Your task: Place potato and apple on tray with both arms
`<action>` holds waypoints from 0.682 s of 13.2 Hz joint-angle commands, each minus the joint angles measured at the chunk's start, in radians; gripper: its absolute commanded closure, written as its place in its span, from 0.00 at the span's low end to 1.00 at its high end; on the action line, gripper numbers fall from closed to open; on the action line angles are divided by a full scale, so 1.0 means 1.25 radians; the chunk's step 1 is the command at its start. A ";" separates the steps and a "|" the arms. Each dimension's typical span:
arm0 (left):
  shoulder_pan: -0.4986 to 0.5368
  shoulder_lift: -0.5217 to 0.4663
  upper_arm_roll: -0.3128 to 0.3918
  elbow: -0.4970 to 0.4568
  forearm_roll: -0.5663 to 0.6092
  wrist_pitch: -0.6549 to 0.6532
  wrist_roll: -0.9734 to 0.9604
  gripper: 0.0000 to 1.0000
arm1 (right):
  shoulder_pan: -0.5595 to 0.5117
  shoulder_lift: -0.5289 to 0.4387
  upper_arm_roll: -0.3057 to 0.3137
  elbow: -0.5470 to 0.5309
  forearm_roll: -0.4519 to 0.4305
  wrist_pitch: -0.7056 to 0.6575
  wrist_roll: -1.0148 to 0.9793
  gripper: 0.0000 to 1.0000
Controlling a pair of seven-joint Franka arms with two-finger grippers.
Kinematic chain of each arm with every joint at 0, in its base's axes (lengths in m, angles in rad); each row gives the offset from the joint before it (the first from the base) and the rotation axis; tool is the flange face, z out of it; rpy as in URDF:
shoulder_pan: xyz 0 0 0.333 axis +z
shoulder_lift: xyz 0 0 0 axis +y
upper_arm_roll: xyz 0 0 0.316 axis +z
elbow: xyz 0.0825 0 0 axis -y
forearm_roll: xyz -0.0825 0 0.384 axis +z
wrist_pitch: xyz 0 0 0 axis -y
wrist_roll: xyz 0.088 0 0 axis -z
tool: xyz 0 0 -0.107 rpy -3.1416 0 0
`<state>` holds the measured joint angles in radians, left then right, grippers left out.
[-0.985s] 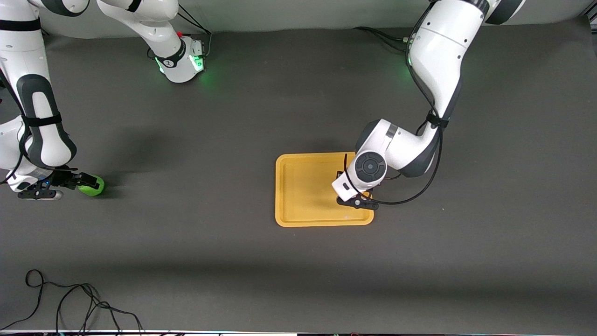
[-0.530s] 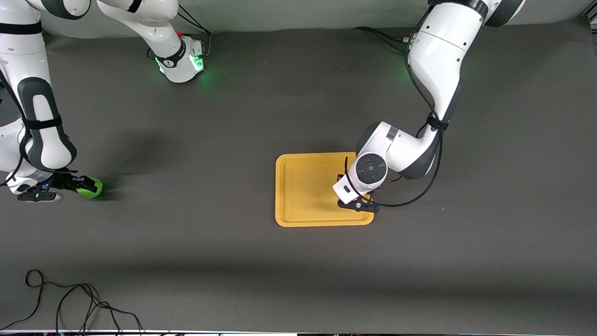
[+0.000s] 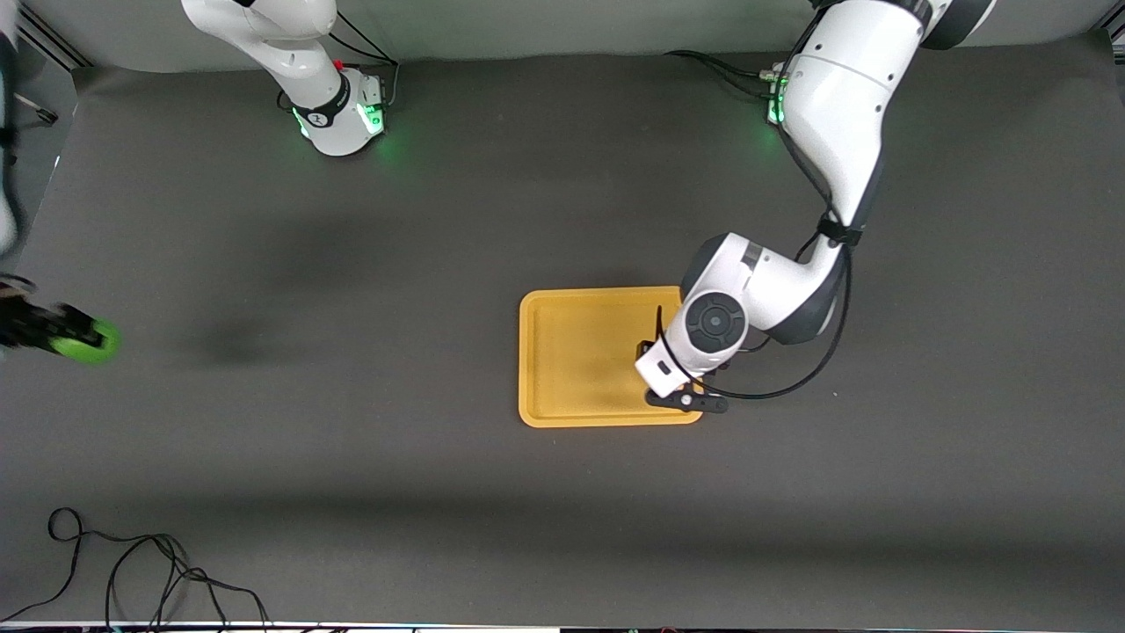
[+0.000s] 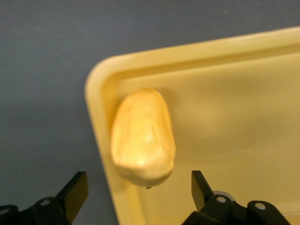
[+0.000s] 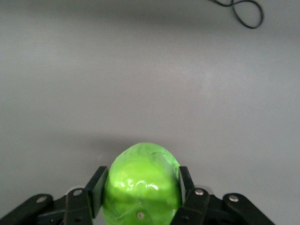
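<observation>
The yellow-orange potato (image 4: 143, 140) lies in a corner of the yellow-orange tray (image 4: 243, 136), against its rim. My left gripper (image 4: 139, 187) is open just above the potato, one finger on each side, not touching it. In the front view the left gripper (image 3: 681, 387) is over the tray's (image 3: 580, 360) corner that is nearer the camera and toward the left arm's end; the wrist hides the potato there. My right gripper (image 5: 142, 180) is shut on the green apple (image 5: 140, 164) and holds it above the bare table at the right arm's end, where the apple (image 3: 92, 343) also shows.
A loose black cable (image 3: 132, 571) lies near the table edge closest to the camera, toward the right arm's end; it also shows in the right wrist view (image 5: 243, 11). The two arm bases (image 3: 338, 119) stand along the table edge farthest from the camera.
My right gripper has lifted the apple off the table and carried it farther toward the right arm's end. My left gripper has shifted slightly toward the tray's nearer corner.
</observation>
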<state>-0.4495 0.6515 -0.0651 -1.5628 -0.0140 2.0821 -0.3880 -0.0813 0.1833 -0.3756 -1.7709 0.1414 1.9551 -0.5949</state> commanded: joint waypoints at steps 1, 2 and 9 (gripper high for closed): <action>0.034 -0.080 0.001 -0.009 0.015 -0.114 0.019 0.01 | 0.033 0.001 -0.003 0.152 -0.058 -0.168 0.070 0.67; 0.072 -0.126 -0.002 -0.009 0.008 -0.186 0.057 0.00 | 0.046 0.001 -0.001 0.173 -0.065 -0.185 0.085 0.67; 0.233 -0.323 0.001 -0.014 0.004 -0.383 0.240 0.00 | 0.294 0.018 0.001 0.203 -0.058 -0.187 0.377 0.67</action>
<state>-0.1838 0.3001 -0.0565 -1.5474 -0.0104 1.6318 -0.1365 0.1961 0.1876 -0.3670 -1.5573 0.0884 1.7398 -0.2526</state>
